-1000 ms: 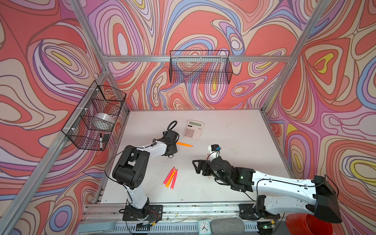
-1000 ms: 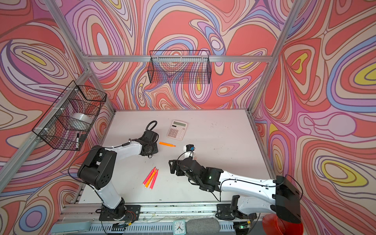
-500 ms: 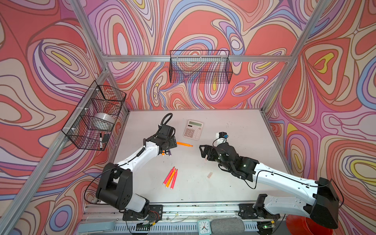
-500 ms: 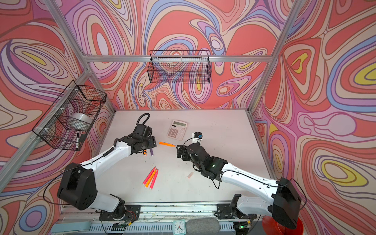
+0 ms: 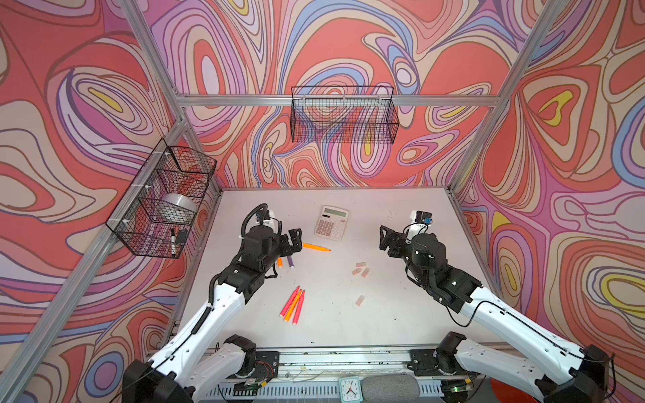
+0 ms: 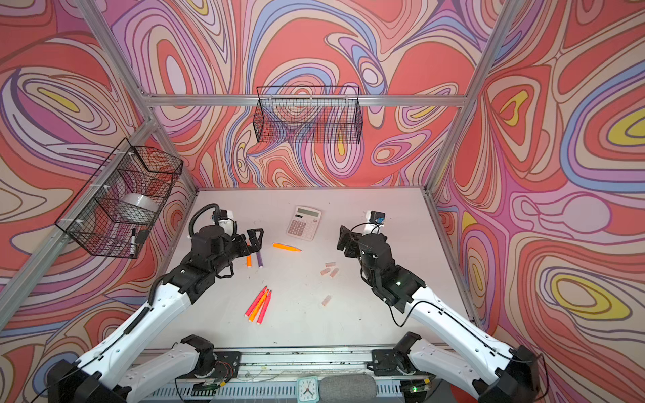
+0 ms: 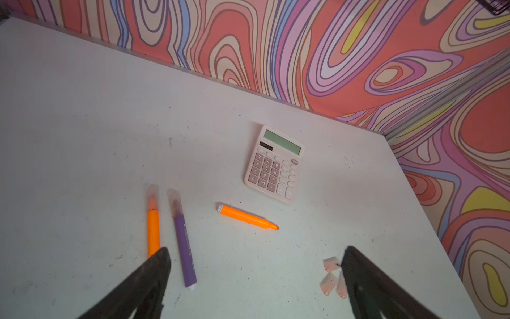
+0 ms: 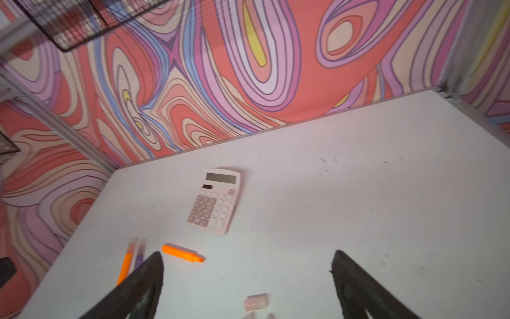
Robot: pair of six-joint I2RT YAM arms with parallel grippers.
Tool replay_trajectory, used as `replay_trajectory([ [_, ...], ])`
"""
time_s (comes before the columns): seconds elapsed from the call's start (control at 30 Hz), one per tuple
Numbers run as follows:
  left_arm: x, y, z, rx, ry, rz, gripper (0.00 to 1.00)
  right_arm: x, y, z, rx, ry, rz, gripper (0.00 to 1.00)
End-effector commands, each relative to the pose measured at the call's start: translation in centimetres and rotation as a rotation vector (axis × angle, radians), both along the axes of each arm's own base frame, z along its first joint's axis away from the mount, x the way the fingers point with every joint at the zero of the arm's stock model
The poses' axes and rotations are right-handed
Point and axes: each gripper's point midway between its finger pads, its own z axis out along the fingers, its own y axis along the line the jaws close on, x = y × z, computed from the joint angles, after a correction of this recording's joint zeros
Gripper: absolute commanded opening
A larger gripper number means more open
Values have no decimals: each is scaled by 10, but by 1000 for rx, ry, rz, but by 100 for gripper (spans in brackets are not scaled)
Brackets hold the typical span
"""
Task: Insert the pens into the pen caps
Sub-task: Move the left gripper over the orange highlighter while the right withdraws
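Left end effector (image 7: 255,249) and right end effector (image 8: 246,253) gape wide, empty, above scuffed white table (image 5: 384,324) ringed by swirl-patterned walls (image 5: 349,52).

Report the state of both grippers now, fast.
Left black gripper: jaws open, holding nothing.
Right black gripper: jaws open, holding nothing.

A calculator (image 5: 331,223) lay on the table (image 5: 394,324); a tape roll (image 5: 177,205) and marker (image 5: 172,240) sat in the side basket (image 5: 130,228).
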Motion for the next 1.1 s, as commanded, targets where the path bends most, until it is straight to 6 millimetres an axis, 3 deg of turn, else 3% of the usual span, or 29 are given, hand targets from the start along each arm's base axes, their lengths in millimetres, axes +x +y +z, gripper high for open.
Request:
replay_trajectory([
  [0.0,13,-25,-21,41,19,-116,91,3,-32,-37,-128,79,-89,98],
  [0.07,16,-43,-41,151,30,-178,90,3,-47,-53,-167,109,-148,98],
  [0.17,22,-60,-51,307,61,-233,88,4,-67,-78,-179,119,-233,98],
  [0.33,30,-72,-78,339,130,-274,90,3,-99,-108,-175,196,-387,98],
  [0.47,40,-75,-98,398,229,-283,89,5,-94,-123,-154,190,-362,98],
  [0.6,42,-89,-119,396,295,-351,90,7,-90,-127,-151,198,-337,98],
  [0.83,50,-96,-157,464,454,-397,92,7,-88,-128,-144,199,-324,98],
  [1.07,55,-101,-174,449,507,-445,98,7,-86,-128,-140,196,-312,98],
])
